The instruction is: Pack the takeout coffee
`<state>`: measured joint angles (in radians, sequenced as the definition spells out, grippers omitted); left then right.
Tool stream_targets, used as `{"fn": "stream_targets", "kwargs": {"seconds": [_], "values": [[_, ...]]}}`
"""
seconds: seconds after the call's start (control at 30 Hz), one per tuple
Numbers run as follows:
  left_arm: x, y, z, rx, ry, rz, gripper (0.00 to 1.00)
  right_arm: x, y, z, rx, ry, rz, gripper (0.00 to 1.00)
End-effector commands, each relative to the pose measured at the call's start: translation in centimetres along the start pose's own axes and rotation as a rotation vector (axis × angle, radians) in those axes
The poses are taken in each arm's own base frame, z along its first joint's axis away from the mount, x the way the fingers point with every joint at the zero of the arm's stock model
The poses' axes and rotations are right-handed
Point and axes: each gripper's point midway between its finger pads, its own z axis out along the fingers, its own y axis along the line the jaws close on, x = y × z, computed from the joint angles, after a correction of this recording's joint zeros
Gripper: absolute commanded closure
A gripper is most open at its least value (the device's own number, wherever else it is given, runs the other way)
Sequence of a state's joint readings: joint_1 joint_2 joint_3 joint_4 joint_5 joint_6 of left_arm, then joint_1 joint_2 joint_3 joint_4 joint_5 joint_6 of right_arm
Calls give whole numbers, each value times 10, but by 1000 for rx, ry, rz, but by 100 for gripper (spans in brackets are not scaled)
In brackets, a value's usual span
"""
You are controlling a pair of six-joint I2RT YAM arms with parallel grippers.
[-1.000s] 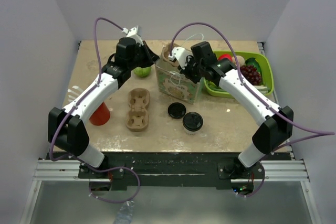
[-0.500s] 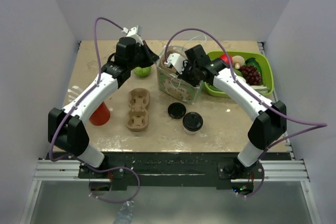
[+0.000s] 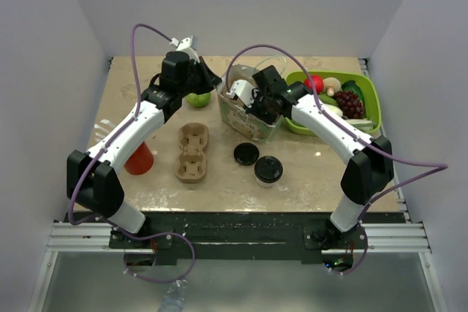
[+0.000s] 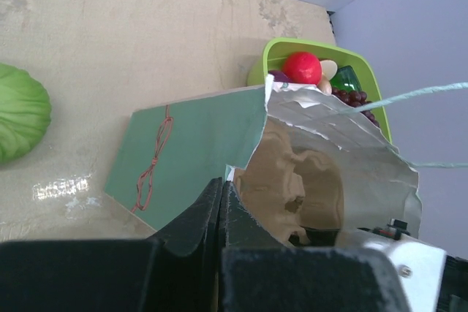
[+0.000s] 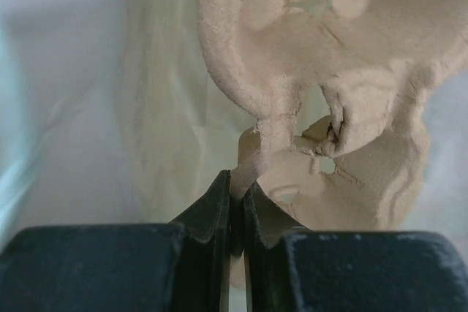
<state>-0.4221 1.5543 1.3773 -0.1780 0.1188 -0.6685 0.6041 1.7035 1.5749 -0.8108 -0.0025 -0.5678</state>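
A robotics laboratory test cell is indicated: a worn beige table (image 3: pixel 307 173) is boxed in on three sides by plain white walls (image 3: pixel 219 5). The left arm (image 3: pixel 139 126) and the right arm (image 3: pixel 336 129) are bolted beside aluminium rails (image 3: pixel 80 237) at its near edge, and purple cables (image 3: pixel 146 31) are looped from them. A staged setting is suggested by the props laid out: a takeout coffee (image 3: pixel 268 170), a paper bag (image 3: pixel 241 123), a pulp cup carrier (image 5: pixel 344 71) and a green bin (image 3: pixel 374 107) of toy food.
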Motion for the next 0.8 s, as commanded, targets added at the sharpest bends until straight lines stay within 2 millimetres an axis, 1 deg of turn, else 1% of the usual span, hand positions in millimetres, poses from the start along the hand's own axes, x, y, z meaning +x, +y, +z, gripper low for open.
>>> {"fn": "stream_targets", "kwargs": {"seconds": [0.0, 0.1, 0.13, 0.2, 0.23, 0.27, 0.3, 0.43, 0.5, 0.53, 0.57, 0.6, 0.67, 0.77], "values": [[-27, -21, -13, 52, -74, 38, 100, 13, -4, 1, 21, 76, 21, 87], [-26, -20, -14, 50, -72, 44, 100, 7, -6, -2, 30, 48, 28, 69], [-26, -20, -14, 50, -72, 46, 100, 4, -8, -4, 38, 36, 33, 58], [-25, -20, -14, 52, -66, 47, 100, -6, -12, -12, 60, -9, 42, 56], [-24, -19, -13, 52, -63, 50, 100, -11, -15, -15, 71, -28, 56, 51], [-23, -19, -13, 51, -60, 50, 100, -18, -19, -21, 91, -59, 63, 49], [-23, -19, -13, 51, -60, 50, 100, -20, -21, -24, 98, -73, 67, 47], [-23, -20, -14, 57, -60, 52, 100, -39, -24, -43, 105, -153, 88, 38], [-24, -21, -15, 59, -60, 50, 100, -51, -31, -59, 130, -214, 103, 37], [-23, -21, -15, 61, -58, 49, 100, -55, -32, -65, 140, -233, 112, 35], [-23, -22, -15, 64, -57, 51, 100, -63, -32, -70, 137, -275, 114, 34], [-22, -22, -15, 65, -53, 49, 100, -68, -34, -80, 146, -310, 136, 33], [-20, -23, -15, 73, -46, 47, 100, -75, -37, -88, 161, -356, 149, 30], [-18, -23, -13, 74, -38, 44, 100, -83, -38, -104, 178, -415, 188, 29]]}}
